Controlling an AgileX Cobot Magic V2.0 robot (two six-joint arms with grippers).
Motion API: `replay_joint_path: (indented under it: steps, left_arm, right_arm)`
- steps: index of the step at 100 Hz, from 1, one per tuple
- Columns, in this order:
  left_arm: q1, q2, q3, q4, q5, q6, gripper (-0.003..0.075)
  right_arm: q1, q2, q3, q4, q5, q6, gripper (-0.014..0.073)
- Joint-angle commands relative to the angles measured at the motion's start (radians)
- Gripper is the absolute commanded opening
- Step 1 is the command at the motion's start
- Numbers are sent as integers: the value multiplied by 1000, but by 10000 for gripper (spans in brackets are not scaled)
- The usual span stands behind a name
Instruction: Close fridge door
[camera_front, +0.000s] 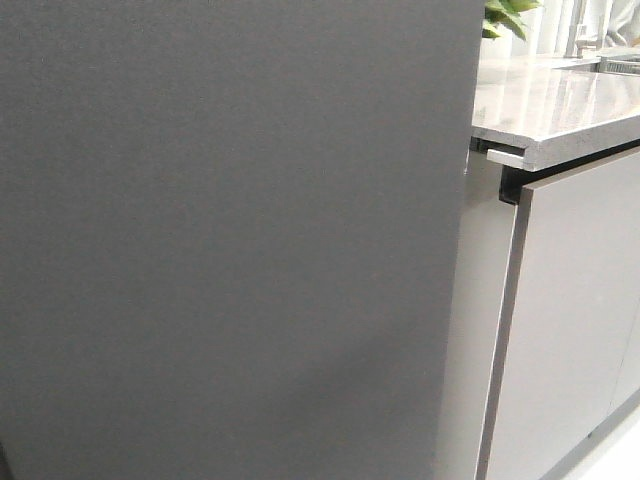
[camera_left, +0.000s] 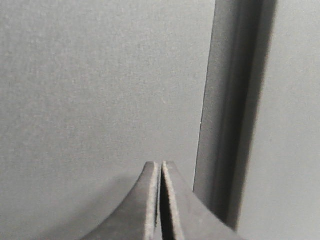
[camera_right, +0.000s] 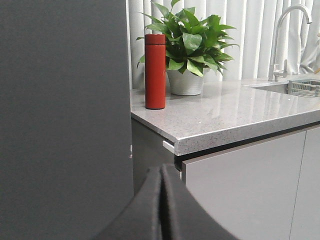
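Red flask and plant stand beside the fridge door.

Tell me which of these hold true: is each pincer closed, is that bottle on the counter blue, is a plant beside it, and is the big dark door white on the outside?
1. Both the left pincer and right pincer are closed: true.
2. The bottle is blue: false, it is red.
3. A potted plant stands beside the bottle on the counter: true.
4. The fridge door shows a white face: false, its visible face is matte dark grey.
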Motion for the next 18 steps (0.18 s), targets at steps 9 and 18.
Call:
replay_joint_path:
  steps: [9,18]
  left_arm:
    - [-5,19,28,-2,-77,-3,-21]
    - [-5,19,28,-2,-77,-3,-21]
  right_arm:
    - [2,-13,13,-12,-85,2,-76]
    - [2,-13,13,-12,-85,2,-76]
